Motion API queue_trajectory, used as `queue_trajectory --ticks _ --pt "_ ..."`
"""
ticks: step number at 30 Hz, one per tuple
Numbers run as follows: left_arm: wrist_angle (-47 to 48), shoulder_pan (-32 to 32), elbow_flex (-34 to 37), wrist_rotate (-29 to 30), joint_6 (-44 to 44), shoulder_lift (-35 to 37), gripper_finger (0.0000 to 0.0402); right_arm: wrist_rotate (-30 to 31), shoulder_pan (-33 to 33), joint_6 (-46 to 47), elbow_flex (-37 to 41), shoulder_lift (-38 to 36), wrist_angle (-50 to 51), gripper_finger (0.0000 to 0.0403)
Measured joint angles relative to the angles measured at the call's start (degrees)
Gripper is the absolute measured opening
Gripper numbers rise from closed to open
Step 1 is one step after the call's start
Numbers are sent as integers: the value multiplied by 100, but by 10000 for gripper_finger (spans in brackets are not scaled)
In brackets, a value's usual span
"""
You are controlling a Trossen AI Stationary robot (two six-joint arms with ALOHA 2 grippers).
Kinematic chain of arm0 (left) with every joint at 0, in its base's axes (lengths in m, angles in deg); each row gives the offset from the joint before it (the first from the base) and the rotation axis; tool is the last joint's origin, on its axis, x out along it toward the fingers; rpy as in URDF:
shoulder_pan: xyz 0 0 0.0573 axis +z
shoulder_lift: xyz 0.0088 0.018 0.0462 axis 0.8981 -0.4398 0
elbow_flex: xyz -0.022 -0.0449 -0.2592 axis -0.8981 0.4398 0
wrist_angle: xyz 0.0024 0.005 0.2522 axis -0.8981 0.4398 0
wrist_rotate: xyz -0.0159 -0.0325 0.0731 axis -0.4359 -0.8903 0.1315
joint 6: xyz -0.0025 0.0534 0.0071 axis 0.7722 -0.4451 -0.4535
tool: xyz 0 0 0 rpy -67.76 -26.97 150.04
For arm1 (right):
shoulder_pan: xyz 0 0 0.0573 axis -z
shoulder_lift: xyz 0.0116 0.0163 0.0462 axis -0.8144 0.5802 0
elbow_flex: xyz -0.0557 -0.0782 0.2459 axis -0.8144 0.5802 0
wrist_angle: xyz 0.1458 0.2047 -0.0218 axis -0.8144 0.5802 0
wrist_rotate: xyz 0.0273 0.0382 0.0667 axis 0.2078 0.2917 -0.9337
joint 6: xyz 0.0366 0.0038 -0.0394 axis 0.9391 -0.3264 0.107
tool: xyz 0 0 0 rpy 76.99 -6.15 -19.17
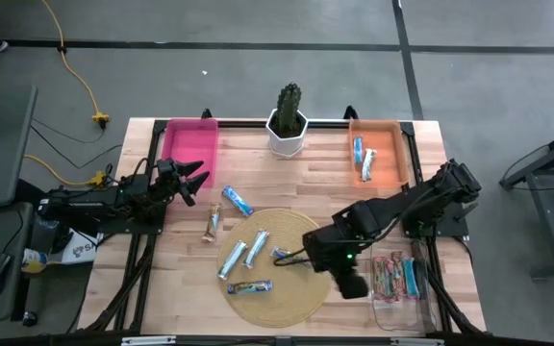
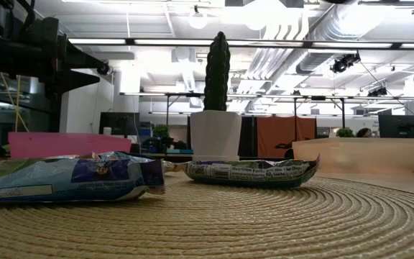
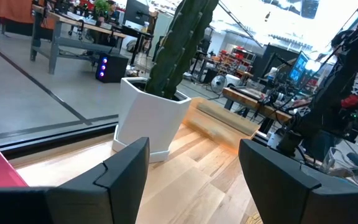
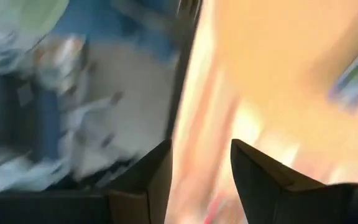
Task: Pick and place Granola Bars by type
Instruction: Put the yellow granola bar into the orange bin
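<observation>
Small foil-wrapped granola bars (image 1: 245, 249) are scattered on the round woven mat (image 1: 287, 300); long axes mixed, mostly diagonal. Judged light, crinkly, slippery; best pinched across the narrow middle. Left gripper (image 3: 194, 171) is parked open near the pink bin (image 1: 189, 146). Right gripper (image 4: 201, 163) is parted, nothing seen held.

A pink bin (image 1: 191, 146) sits at the far left corner of the pale wood surface (image 1: 325, 173), an orange bin (image 1: 377, 154) at the far right. The white pot (image 1: 288, 135) holds a green cactus (image 1: 289, 100). The woven mat (image 1: 279, 293) is tan; the bars (image 1: 244, 252) on it are blue-and-white, except one dark green and blue.
</observation>
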Motion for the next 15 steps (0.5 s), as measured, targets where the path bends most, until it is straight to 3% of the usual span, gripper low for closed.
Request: queue_trajectory --ticks 10,15 --pt "0 -1 0 2 0 1 245 3238 -133 -815 -23 14 -1884 145" --pt "0 -1 -1 2 -1 0 245 4292 -122 -796 -23 15 -2390 146"
